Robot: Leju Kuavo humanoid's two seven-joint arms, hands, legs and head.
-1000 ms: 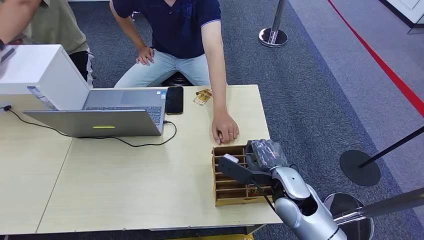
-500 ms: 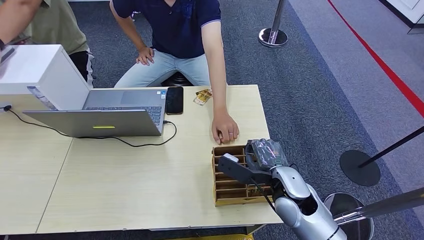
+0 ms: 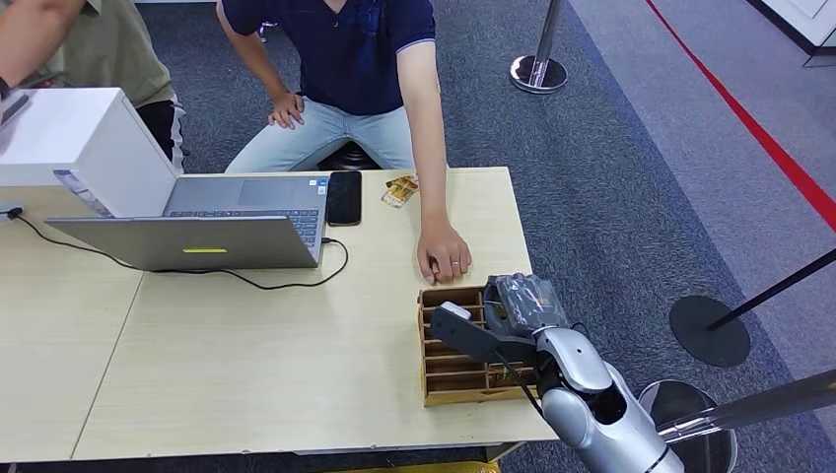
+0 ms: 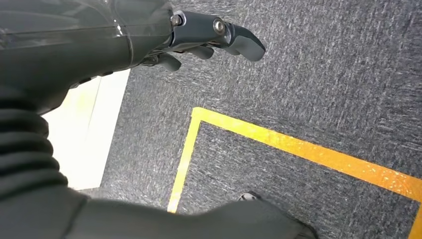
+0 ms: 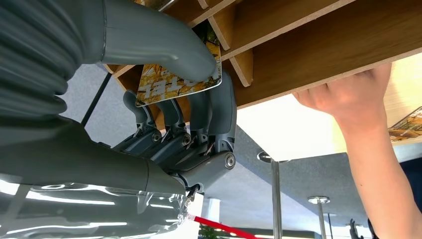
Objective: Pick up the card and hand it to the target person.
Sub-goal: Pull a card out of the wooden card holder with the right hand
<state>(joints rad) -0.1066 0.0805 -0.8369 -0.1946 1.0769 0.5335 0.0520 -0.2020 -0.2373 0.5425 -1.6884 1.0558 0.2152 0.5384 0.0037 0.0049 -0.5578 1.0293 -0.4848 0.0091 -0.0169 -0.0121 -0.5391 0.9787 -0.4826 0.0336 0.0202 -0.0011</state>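
We draw the card (image 5: 179,74) straight out along its slot in the wooden rack (image 3: 449,367) at the desk's (image 3: 246,374) near right corner, keeping it from catching on the dividers. Our right hand (image 3: 513,315) pinches the card between thumb and fingers (image 5: 214,114), card partly inside the rack. A person's hand (image 3: 444,258) rests just beyond the rack. Our left hand (image 4: 209,35) hangs over the floor, fingers loosely curled, holding nothing.

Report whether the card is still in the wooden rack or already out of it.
Partly in. The card is pinched between the right hand's thumb and fingers, its far end still between the wooden rack's dividers.
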